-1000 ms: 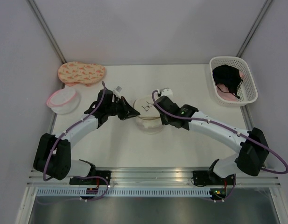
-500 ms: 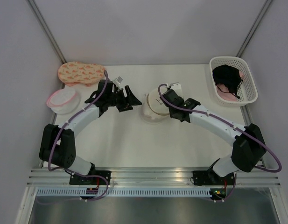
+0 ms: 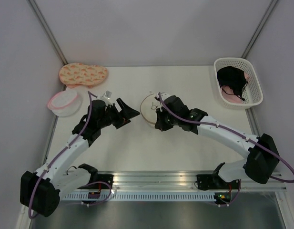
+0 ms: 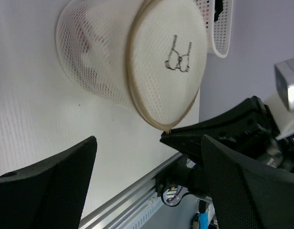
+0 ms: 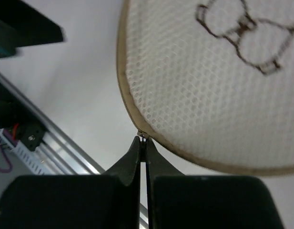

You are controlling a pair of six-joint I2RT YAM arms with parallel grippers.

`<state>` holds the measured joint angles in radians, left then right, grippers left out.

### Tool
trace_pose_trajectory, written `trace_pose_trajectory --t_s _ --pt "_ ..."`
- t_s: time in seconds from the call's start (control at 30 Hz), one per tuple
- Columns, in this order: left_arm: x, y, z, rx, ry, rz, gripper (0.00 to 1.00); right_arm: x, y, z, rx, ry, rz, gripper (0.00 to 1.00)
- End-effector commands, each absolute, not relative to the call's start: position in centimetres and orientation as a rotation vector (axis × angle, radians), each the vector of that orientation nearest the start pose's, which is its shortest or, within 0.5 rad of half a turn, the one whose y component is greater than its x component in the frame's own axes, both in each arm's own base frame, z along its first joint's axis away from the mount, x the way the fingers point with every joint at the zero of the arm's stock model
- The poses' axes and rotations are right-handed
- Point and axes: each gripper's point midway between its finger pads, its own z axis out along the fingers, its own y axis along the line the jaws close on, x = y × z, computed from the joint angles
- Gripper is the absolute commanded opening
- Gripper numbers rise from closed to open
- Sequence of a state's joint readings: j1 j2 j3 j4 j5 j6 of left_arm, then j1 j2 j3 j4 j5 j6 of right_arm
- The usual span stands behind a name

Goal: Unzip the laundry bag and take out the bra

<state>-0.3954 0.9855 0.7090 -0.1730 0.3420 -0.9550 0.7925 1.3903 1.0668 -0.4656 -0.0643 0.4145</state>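
The laundry bag [image 3: 149,106] stands on its base mid-table, its cream mesh lid with a small bra drawing [image 4: 177,55] turned to the cameras. A thin brown zip rim [image 5: 122,81] runs round it. My right gripper [image 5: 143,141] is shut on the zip pull [image 5: 143,136] at the lid's lower edge, and shows at the bag's near right [image 3: 157,122]. My left gripper [image 3: 125,114] hangs open just left of the bag, touching nothing, its fingers [image 4: 65,181] spread wide. The bra is hidden; only a faint reddish shade [image 4: 87,40] shows through the mesh.
A white basket [image 3: 254,78] at the back right holds a black garment [image 3: 231,78] over a pink one. An orange patterned pouch [image 3: 83,74] and a pink-rimmed round bag [image 3: 64,101] lie at the back left. A metal rail [image 3: 151,176] runs along the near edge.
My left gripper has let go of the bag, opened wide and drawn back to the left. The right gripper has carried the zip pull round the rim, and the bag still stands on its base.
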Motion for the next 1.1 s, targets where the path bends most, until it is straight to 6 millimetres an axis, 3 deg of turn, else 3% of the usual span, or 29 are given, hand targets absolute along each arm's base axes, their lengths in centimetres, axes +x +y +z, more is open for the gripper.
trace_pose_trajectory --t_s 0.0,0.13,0.27,0.43,0.47,0.57,0.6,0.67,0.73,0.9,1.07 --pt "25.6 -22.4 18.8 -0.477 2.22 -1.25 0.93 21.8 33.6 18.3 -0.64 2.273 0.991 0.0" --pt "25.2 -24.3 16.7 -0.471 2.301 -1.252 0.93 21.8 34.4 17.6 -0.651 2.29 0.995 0.0" --pt "25.9 -24.9 15.4 -0.523 2.314 -1.253 0.93 21.7 34.5 17.1 -0.661 2.3 0.98 0.01" --pt "26.8 -26.4 16.4 -0.507 2.264 -1.294 0.88 21.6 34.3 16.9 -0.661 2.302 0.956 0.01" --pt "27.0 -26.7 16.5 -0.498 2.269 -1.296 0.84 21.6 34.3 16.9 -0.658 2.302 0.953 0.0" --pt "27.1 -27.3 16.1 -0.48 2.277 -1.308 0.54 21.7 34.3 17.1 -0.657 2.297 0.952 0.0" --pt "27.1 -27.3 16.1 -0.48 2.278 -1.308 0.31 21.6 34.2 17.2 -0.66 2.297 0.949 0.0" --pt "27.1 -27.1 15.7 -0.489 2.282 -1.292 0.09 21.6 34.0 17.4 -0.663 2.298 0.938 0.0" --pt "27.2 -26.7 15.2 -0.508 2.293 -1.264 0.03 21.7 33.7 17.2 -0.662 2.305 0.915 0.0" --pt "28.2 -25.4 15.0 -0.521 2.272 -1.173 0.02 21.2 31.7 15.9 -0.702 2.399 0.769 0.0" --pt "29.3 -23.9 15.1 -0.488 2.259 -1.125 0.02 20.1 27.8 12.3 -0.726 2.573 0.51 0.0"
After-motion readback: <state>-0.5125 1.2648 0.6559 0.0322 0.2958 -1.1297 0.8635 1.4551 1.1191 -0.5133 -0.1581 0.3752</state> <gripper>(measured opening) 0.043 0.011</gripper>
